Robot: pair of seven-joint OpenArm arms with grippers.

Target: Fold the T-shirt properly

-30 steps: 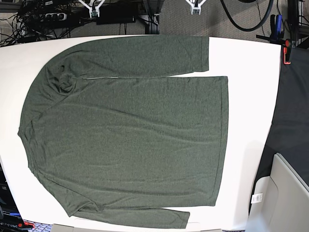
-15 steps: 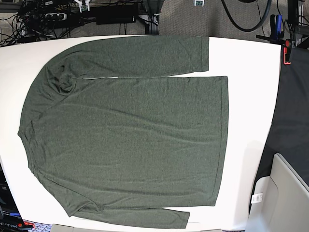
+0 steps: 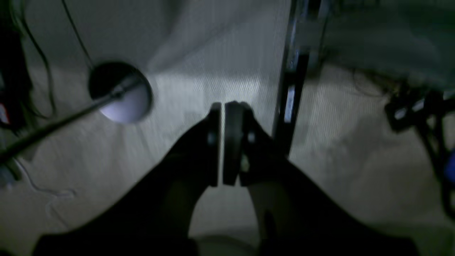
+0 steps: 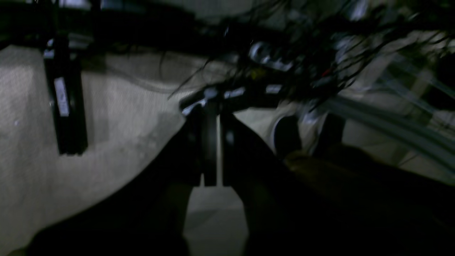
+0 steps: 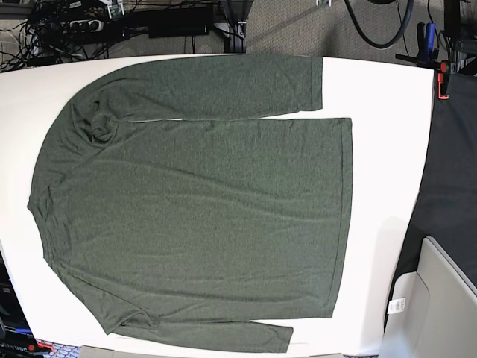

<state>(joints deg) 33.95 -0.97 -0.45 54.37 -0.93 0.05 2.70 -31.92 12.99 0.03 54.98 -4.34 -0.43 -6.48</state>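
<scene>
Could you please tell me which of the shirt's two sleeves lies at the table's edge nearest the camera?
The lower sleeve of the T-shirt, along the bottom of the base view; the other sleeve lies along the far edge.

Robotics lab or test workspace. White desk (image 5: 387, 186) stands on grey carpet (image 5: 328, 30). Behind far edge: power strip (image 5: 78, 26) amid tangled black cables (image 5: 45, 30), thick hose loop (image 5: 380, 30), dark frame legs. Clamp with red and blue grips (image 5: 440, 71) fixed at desk corner. Wrist views show dim carpet, cable clutter, black post (image 3: 293, 89).
</scene>
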